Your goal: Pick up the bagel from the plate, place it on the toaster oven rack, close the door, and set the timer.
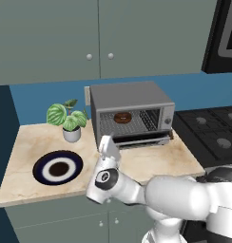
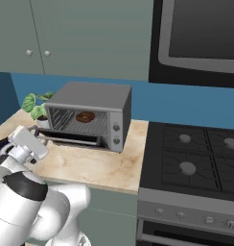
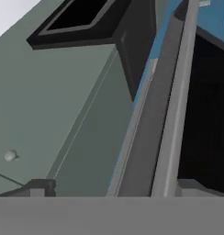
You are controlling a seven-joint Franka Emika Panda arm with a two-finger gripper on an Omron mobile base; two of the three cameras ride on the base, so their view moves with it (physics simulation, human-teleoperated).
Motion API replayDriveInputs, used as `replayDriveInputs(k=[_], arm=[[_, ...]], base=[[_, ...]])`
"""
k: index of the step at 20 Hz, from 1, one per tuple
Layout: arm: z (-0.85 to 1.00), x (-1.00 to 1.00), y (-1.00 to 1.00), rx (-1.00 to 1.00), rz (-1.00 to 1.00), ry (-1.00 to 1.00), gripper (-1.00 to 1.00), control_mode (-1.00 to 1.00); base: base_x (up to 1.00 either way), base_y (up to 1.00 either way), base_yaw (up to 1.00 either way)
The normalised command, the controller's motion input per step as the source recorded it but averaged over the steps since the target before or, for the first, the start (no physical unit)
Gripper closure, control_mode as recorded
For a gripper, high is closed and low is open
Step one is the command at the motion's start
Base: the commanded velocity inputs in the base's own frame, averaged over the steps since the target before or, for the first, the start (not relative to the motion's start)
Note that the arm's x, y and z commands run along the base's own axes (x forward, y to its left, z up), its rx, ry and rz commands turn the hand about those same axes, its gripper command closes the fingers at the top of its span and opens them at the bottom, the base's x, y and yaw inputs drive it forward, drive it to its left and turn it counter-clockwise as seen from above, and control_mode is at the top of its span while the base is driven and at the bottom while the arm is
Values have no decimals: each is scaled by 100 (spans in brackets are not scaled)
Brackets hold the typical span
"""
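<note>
The bagel (image 1: 122,117) (image 2: 85,116), a dark brown ring, lies on the toaster oven rack (image 1: 132,124) (image 2: 92,126) inside the grey toaster oven (image 1: 130,97) (image 2: 95,96). The door (image 1: 141,139) (image 2: 66,137) hangs open and lowered in front. My gripper (image 1: 107,142) (image 2: 29,140) (image 3: 116,188) is open and holds nothing, close by the door's left end. In the hand view the door's grey frame (image 3: 171,114) and dark glass rise between the fingertips (image 3: 38,187). The plate (image 1: 39,173) sits bare on the counter's left.
A potted plant (image 1: 68,118) (image 2: 36,108) stands left of the oven. The stove (image 1: 217,135) (image 2: 195,158) adjoins the counter on the right. Grey wall cabinets (image 1: 89,33) (image 2: 80,33) hang above, and a dark microwave (image 2: 205,33) hangs over the stove.
</note>
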Motion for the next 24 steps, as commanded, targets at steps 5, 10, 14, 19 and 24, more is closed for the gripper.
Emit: replayDriveInputs(k=[5,10,14,19,24], arm=[[67,48,0,6,11,5,-100,-100],[43,50,0,1,9,9,-100,-100],[34,53,0,0,8,17,-100,-100],[24,52,0,0,5,27,-100,-100],[8,46,4,0,1,37,-100,-100]], base=[[0,0,0],[0,0,0],[0,0,0],[0,0,0],[0,0,0]])
